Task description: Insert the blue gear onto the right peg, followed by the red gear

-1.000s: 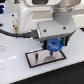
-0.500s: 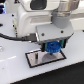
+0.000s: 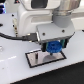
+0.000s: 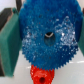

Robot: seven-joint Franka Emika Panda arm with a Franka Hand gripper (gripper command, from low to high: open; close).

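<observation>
The gripper [image 3: 54,47] pinches the blue gear [image 3: 54,47] by its rim, a finger [image 4: 9,39] on either side, just above the grey plate [image 3: 34,59] on the white worktop [image 3: 15,70]. In the exterior view the gear lies roughly flat, its centre hole facing down toward the plate. In the wrist view the broad blue face fills the picture, and the red gear [image 4: 41,75] peeks out beyond its edge. The peg stands up from the plate just below the gear.
</observation>
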